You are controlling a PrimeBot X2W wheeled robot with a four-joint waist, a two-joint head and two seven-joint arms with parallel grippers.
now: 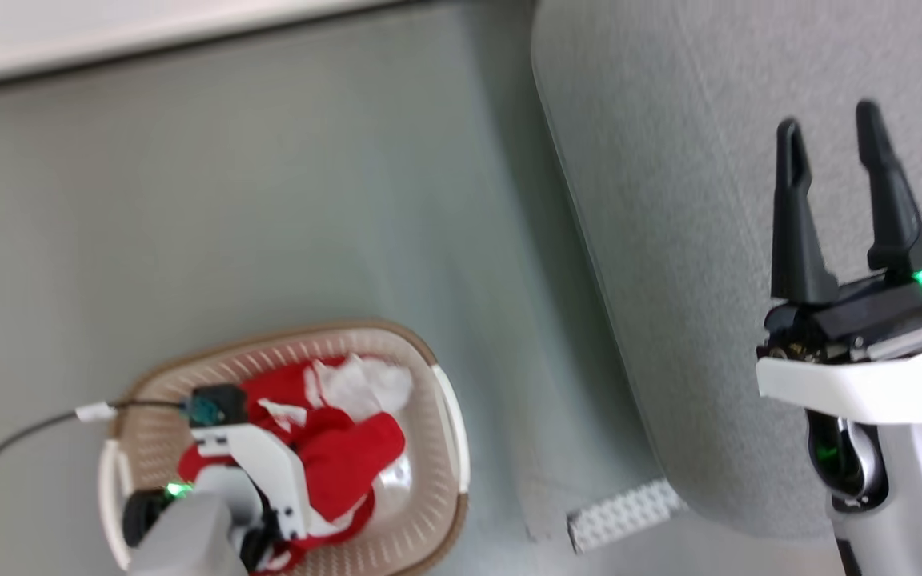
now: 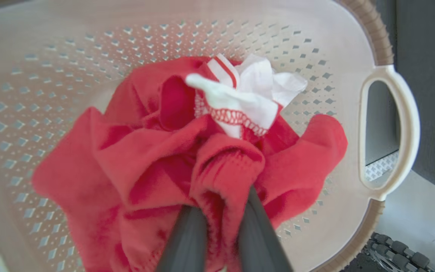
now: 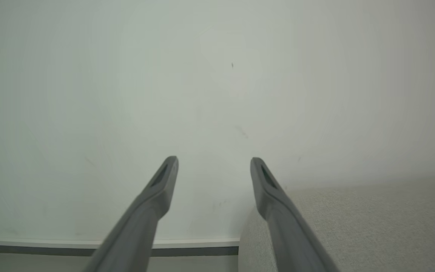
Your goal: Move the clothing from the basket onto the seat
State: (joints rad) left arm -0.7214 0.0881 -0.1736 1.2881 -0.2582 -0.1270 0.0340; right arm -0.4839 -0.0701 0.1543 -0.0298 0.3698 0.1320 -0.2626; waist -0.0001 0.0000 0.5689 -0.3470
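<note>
Lower left of head view: red clothing (image 2: 157, 158) heaped in basket (image 2: 387, 56), one fold pinched by left gripper (image 2: 225, 200). At right, right gripper (image 1: 829, 120) spread wide over grey seat (image 1: 709, 160).

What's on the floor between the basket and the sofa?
Head view: bare grey floor between basket and sofa, plus a white studded strip at the sofa's corner.

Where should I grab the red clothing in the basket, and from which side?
Grip the bunched red fold standing up mid-heap on the clothing, coming straight down from above; it rises clear of the basket walls. The left gripper is shut on it there.
</note>
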